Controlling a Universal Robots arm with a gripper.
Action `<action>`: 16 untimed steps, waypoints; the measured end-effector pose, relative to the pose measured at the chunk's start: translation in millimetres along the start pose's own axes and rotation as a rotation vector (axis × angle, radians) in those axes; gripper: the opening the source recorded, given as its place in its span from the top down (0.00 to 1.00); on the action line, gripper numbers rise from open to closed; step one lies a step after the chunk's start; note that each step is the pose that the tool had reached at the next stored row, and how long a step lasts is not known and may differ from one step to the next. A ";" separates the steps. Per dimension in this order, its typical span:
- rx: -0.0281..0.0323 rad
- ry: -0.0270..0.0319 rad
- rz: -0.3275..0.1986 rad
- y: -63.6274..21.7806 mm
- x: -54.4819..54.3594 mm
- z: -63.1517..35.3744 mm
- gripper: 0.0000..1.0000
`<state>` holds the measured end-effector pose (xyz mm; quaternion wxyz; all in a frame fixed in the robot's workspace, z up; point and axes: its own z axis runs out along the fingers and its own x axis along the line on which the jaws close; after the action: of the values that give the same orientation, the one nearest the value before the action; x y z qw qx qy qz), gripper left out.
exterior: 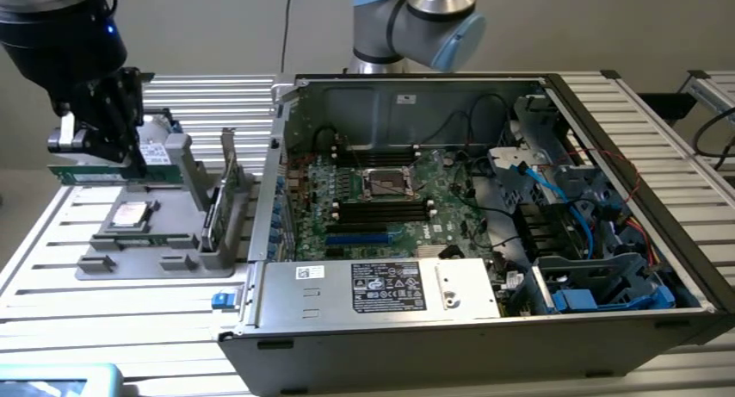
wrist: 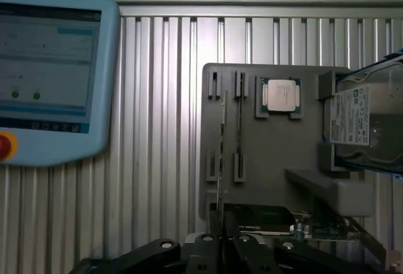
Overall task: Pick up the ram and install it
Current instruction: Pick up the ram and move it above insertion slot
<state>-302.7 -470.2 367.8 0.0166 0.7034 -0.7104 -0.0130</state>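
My black gripper (exterior: 101, 158) hangs above the exterior view's left side of the table, over the grey parts holder (exterior: 172, 263). It is shut on the ram (exterior: 76, 172), a long thin green stick held level below the fingers. In the wrist view the ram (wrist: 221, 160) appears edge-on as a thin line running out from the gripper (wrist: 221, 244), above the holder (wrist: 271, 160). The open computer case (exterior: 344, 345) lies to the exterior view's right, with black memory slots (exterior: 379, 210) on its motherboard below the processor socket (exterior: 388, 182).
The holder also carries a processor chip (wrist: 281, 94), a hard drive (wrist: 365, 119) and an upright expansion card (exterior: 230, 190). A blue-framed teach pendant (wrist: 50, 66) lies on the slatted table. Cables and drive cages (exterior: 574, 233) crowd the case's right side.
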 end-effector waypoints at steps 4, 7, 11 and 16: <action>-0.0001 0.0002 0.000 -15.4 -0.1 -19.1 0.86; -0.0004 0.0001 0.000 -27.1 -0.1 -33.2 0.86; -0.0013 0.0001 0.000 -43.6 -0.2 -50.1 0.86; -0.0025 0.0000 0.000 -65.4 -0.4 -63.7 0.86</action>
<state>-234.7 -470.2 428.7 0.0175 0.7034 -0.7104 -0.0139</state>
